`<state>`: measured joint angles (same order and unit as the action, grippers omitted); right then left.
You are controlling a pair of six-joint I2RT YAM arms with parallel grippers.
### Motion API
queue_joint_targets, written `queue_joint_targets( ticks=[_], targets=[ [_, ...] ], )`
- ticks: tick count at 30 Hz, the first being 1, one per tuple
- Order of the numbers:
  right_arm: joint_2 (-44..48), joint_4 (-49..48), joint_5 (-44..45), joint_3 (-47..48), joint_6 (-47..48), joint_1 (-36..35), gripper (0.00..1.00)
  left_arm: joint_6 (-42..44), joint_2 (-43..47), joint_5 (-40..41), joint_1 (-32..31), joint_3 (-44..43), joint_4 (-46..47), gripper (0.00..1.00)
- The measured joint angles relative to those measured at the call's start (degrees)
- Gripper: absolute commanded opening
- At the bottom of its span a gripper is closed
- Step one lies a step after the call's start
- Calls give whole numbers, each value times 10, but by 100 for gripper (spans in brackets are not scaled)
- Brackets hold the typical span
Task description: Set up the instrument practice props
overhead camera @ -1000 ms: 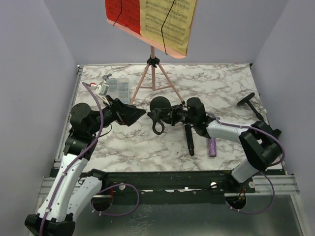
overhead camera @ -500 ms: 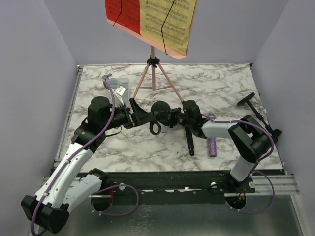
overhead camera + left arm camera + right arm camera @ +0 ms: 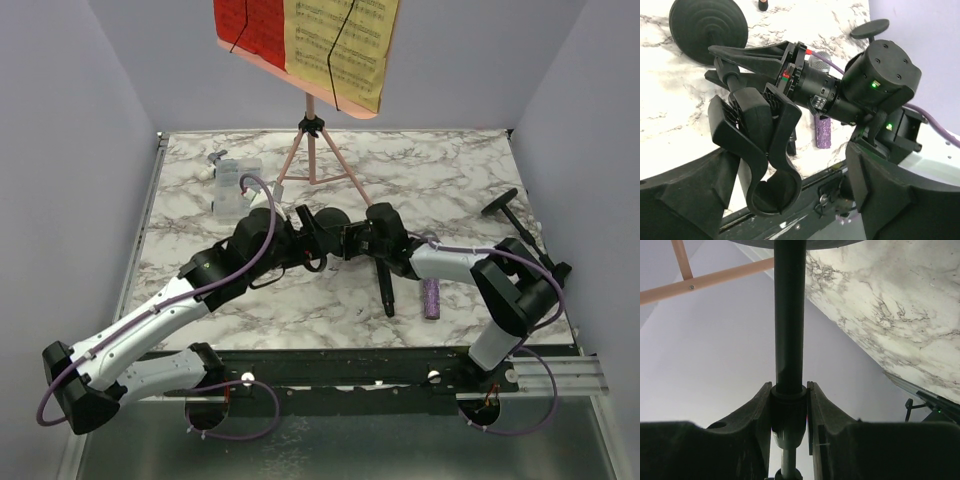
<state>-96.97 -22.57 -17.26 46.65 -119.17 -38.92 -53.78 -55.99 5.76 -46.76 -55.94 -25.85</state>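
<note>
My right gripper (image 3: 347,238) is shut on the stem of a black round-based mic holder (image 3: 328,221) and holds it tilted over the table's middle; the right wrist view shows the stem (image 3: 789,330) clamped between my fingers (image 3: 789,390). My left gripper (image 3: 312,244) is open, its fingers wide on either side of the holder's clip (image 3: 765,150) without touching it. The black microphone (image 3: 385,286) and the purple glitter microphone (image 3: 432,299) lie on the table. The pink music rack (image 3: 345,108) stands at the back with a red sheet (image 3: 250,28) and a yellow sheet (image 3: 340,45).
A second mic holder (image 3: 505,210) lies on its side at the right. The clear compartment box (image 3: 233,186) sits at the back left. The rack's tripod legs (image 3: 312,165) stand just behind the held holder. Purple walls close in the marble table (image 3: 200,270).
My left arm has swung from near the clear box to the right, bringing its open fingers round the mic holder's clip. My right gripper has kept hold of the holder and lowered it a little.
</note>
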Motion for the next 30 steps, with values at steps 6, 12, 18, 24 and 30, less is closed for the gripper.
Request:
queue_joint_targets(
  ticks=[6, 12, 18, 24, 30],
  targets=[
    [24, 43, 20, 1, 0, 0, 15, -21, -25, 122, -59, -6, -9, 41],
    [58, 87, 47, -4, -2, 1, 60, -30, -25, 169, -64, -8, -14, 22],
    [139, 154, 68, 17, 122, -2, 99, -32, -23, 195, -64, -8, -19, 16],
    [220, 136, 84, -23, 416, -2, 100, -35, -17, 202, -64, -8, -28, 16],
    [243, 0, 96, -124, 948, -3, 100, -41, 6, 207, -64, -10, -49, 15]
  ],
)
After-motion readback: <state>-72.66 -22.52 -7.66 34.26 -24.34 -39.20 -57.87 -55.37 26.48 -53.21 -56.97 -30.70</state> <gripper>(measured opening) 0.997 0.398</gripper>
